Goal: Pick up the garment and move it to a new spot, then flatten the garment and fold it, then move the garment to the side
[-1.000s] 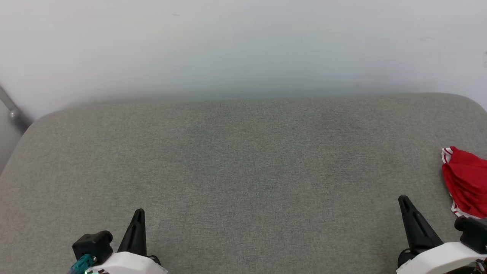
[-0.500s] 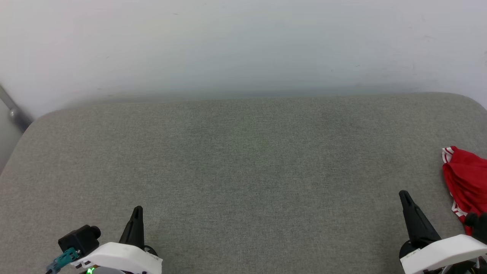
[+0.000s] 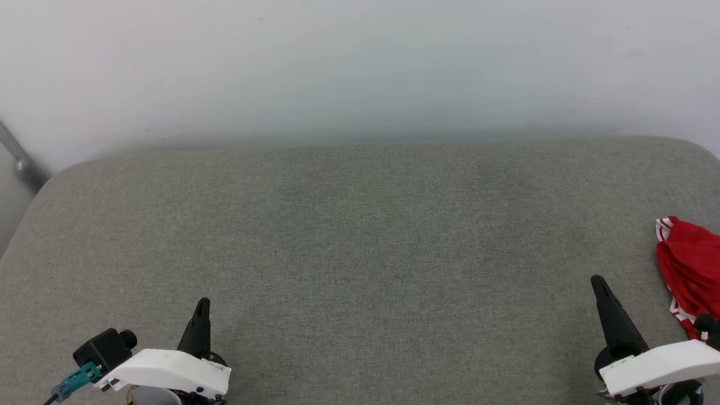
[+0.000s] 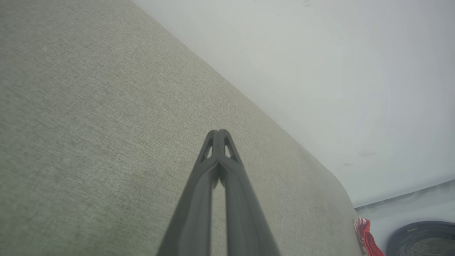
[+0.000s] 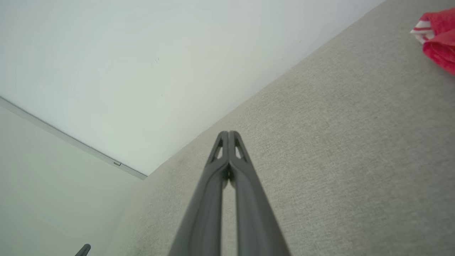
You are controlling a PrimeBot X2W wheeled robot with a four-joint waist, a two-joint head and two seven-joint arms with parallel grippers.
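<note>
The garment (image 3: pixel 691 269), a crumpled red cloth with red-and-white striped trim, lies at the far right edge of the grey padded surface (image 3: pixel 360 236), partly cut off by the head view's border. It shows as a red bunch in the right wrist view (image 5: pixel 439 35) and as a small red bit in the left wrist view (image 4: pixel 366 237). My right gripper (image 3: pixel 598 283) is shut and empty, just left of the garment and apart from it; its tips meet in the right wrist view (image 5: pixel 228 134). At the lower left my left gripper (image 3: pixel 202 306) is shut with nothing in it, its tips together (image 4: pixel 219 132).
A pale wall (image 3: pixel 360 67) rises right behind the padded surface. A grey metal bar (image 3: pixel 22 163) runs at the far left edge. A dark round object (image 4: pixel 423 238) sits beyond the surface's end in the left wrist view.
Both grippers have crept forward a little and their wrists have turned, the white housings showing more from the side. The garment has stayed in place.
</note>
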